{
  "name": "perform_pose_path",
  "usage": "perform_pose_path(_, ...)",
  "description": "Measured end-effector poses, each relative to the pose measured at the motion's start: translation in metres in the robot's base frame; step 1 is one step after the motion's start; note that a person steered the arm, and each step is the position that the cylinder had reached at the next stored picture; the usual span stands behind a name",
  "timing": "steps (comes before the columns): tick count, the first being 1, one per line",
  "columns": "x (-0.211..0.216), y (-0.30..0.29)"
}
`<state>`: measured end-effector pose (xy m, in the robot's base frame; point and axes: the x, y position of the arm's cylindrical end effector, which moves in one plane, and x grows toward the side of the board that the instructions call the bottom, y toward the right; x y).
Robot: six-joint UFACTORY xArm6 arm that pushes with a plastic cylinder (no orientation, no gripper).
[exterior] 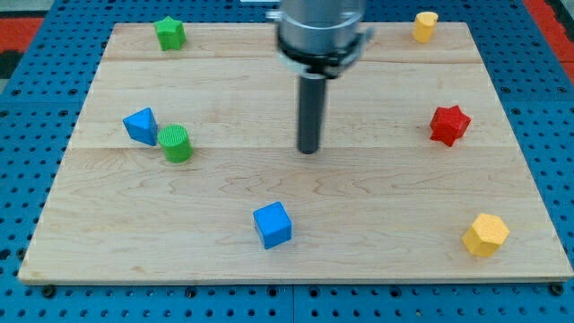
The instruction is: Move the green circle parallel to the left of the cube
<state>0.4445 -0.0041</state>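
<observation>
The green circle (177, 143), a short ribbed cylinder, stands at the board's left, touching or nearly touching a blue triangular block (141, 125) on its upper left. The blue cube (273, 224) sits lower down, near the board's bottom middle. My tip (308, 149) is moving just over the board near the centre, well to the right of the green circle and above and slightly right of the blue cube. It touches no block.
A green star (169, 33) sits at the top left, a yellow block (425, 26) at the top right, a red star (449, 125) at the right, and a yellow hexagonal block (485, 235) at the bottom right. The wooden board (377, 206) lies on a blue pegboard.
</observation>
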Motion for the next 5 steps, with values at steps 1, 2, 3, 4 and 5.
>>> perform_pose_path(1,-0.007,-0.075)
perform_pose_path(2,-0.043,-0.109)
perform_pose_path(3,0.006,-0.154)
perform_pose_path(4,0.029,-0.135)
perform_pose_path(5,0.037,-0.174)
